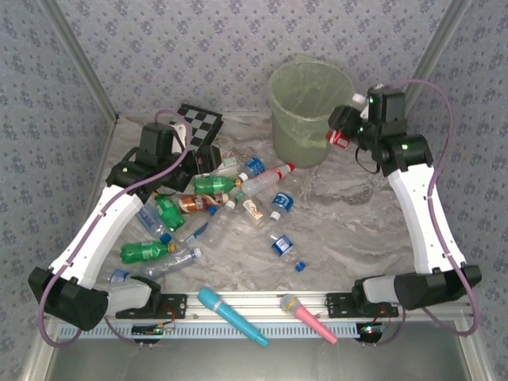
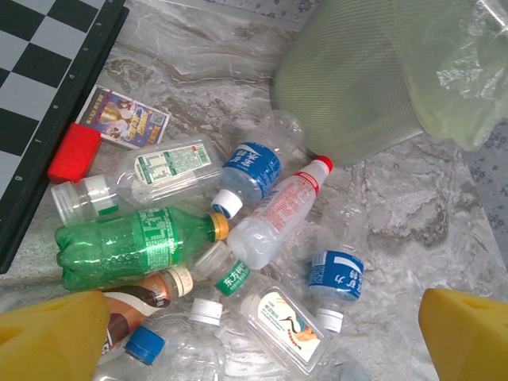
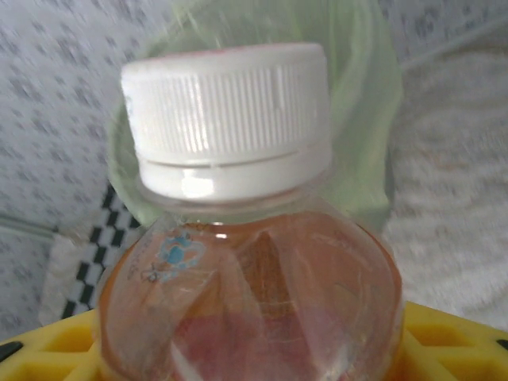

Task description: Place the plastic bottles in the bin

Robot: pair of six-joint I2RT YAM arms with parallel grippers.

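Right gripper (image 1: 343, 131) clamped on white-capped bottle (image 3: 238, 238), beside bin (image 1: 305, 139) edge — left gripper (image 2: 254, 341) apart, over loose bottles (image 2: 143, 242)

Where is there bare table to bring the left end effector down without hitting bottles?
The widest bare marble lies right of the blue-labelled bottles, between the bin and the right arm's base. A narrower strip runs along the front rail just beyond the cyan microphone. Crowded: the bottle pile from the chessboard down under the left arm, bottles touching or overlapping.
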